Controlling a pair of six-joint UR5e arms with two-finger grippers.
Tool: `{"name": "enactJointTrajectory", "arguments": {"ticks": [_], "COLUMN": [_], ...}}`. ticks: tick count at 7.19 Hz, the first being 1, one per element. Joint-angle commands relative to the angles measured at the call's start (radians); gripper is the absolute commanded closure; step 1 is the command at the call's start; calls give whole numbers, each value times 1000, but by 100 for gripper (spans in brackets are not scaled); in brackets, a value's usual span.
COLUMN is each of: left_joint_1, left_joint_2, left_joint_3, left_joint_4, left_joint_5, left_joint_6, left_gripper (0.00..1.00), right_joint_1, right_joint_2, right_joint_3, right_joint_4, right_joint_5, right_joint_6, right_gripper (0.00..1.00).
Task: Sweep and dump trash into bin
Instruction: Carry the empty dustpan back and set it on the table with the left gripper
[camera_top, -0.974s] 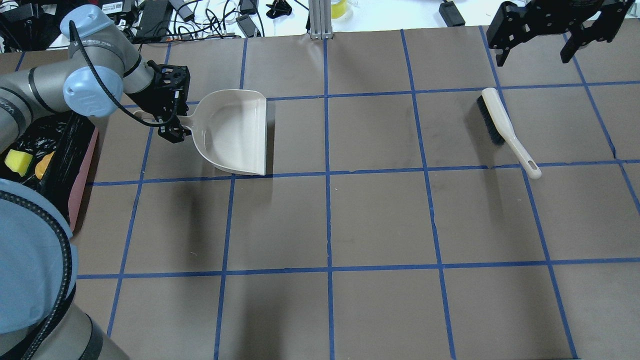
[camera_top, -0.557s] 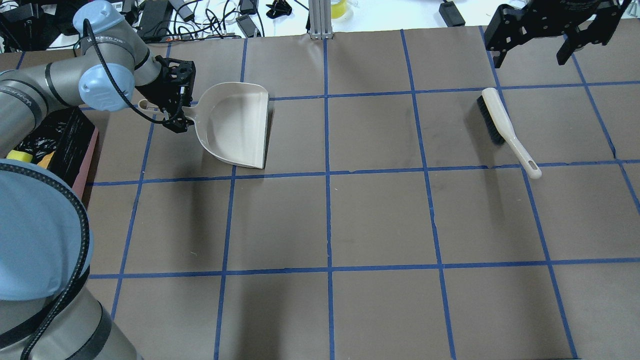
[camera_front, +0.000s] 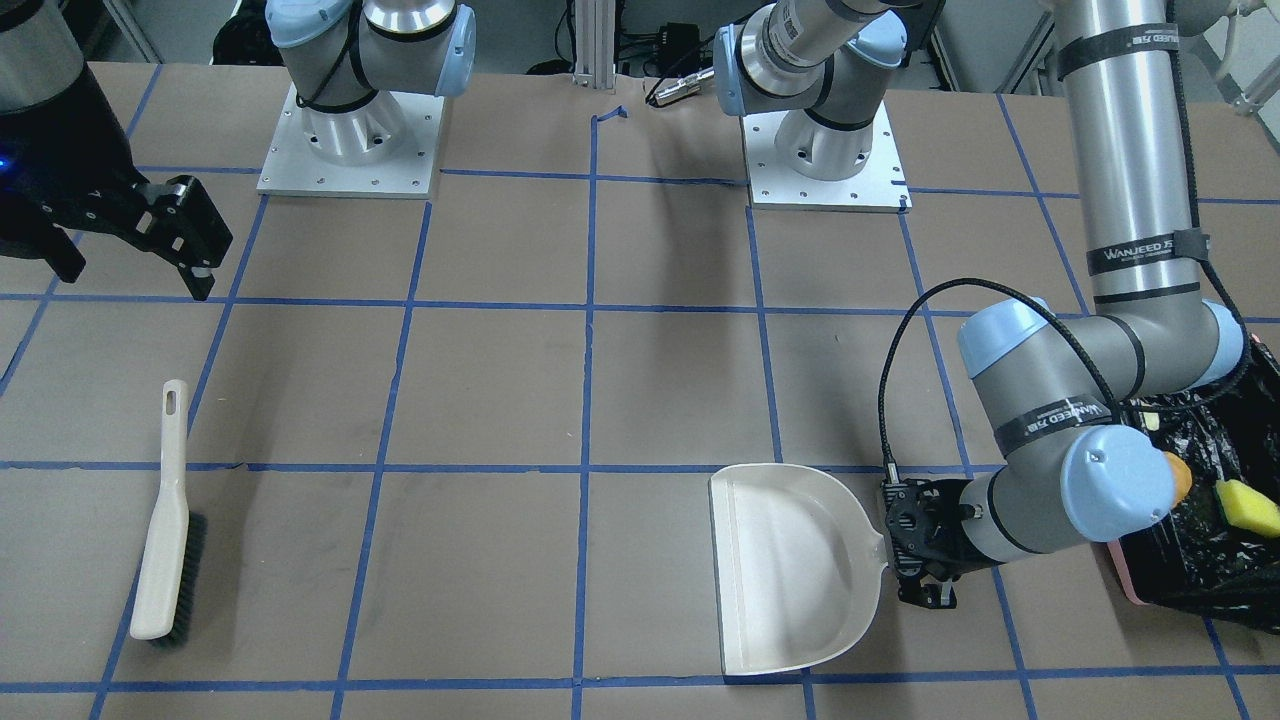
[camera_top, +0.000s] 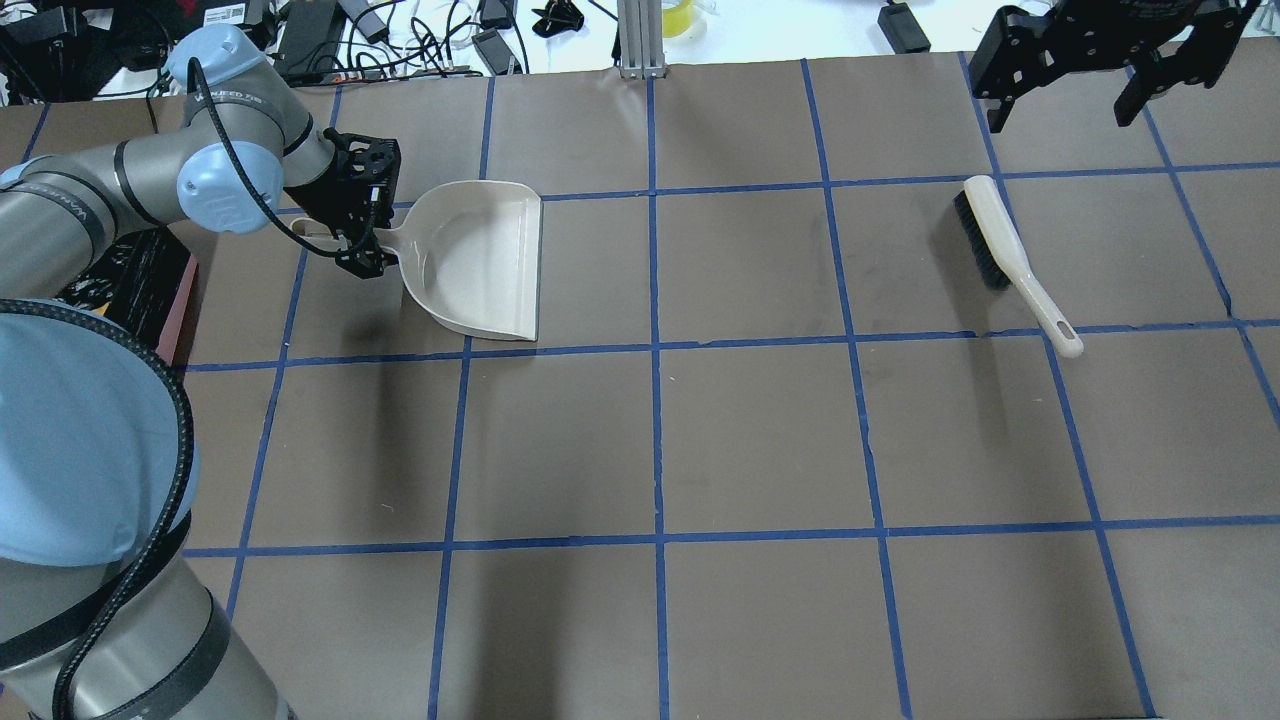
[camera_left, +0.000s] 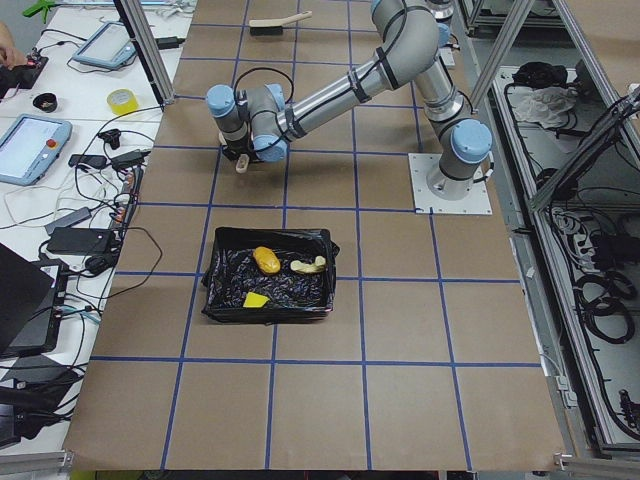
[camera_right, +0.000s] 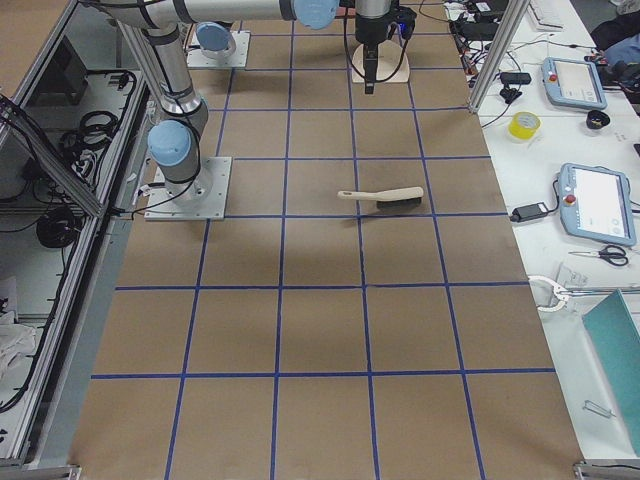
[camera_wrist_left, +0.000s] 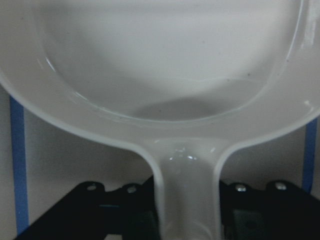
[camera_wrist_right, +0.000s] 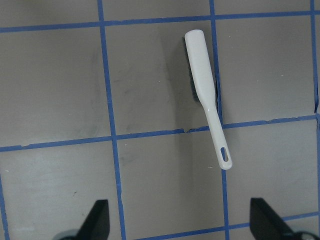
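Note:
My left gripper is shut on the handle of the off-white dustpan, which is level and empty, low at the table's far left. I cannot tell if it touches the table. The left wrist view shows the handle between the black fingers. The bin, lined with a black bag, holds the bread roll, the pastry piece and the sponge wedge. It stands beside the left arm. My right gripper is open and empty, high over the far right.
A white hand brush with black bristles lies on the table at the far right, below the right gripper. Blue tape lines grid the brown table. Cables and devices lie beyond the far edge.
My left gripper has carried the dustpan a little right, away from the bin, and brought it from tilted to level and lower. The right gripper has barely moved.

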Motion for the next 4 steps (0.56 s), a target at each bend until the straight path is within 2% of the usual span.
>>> {"name": "enactJointTrajectory", "arguments": {"ticks": [1,3,4], "left_joint_1": [0,-1,-6], "left_joint_2": [11,64,110], "left_joint_3": [8,36,40], "left_joint_4": [0,-44,-128], "left_joint_5": [0,9,1], "left_joint_6": [-5,-4,-69], "left_gripper": [43,43,43], "right_joint_1": [2,2,2], "right_joint_2": [2,2,-2], "right_joint_3": [2,3,3], "right_joint_4": [-4,-2,-5], "right_joint_5": [-2,-4,-5], "right_joint_6": [0,0,0], "right_gripper": [0,0,0]}}
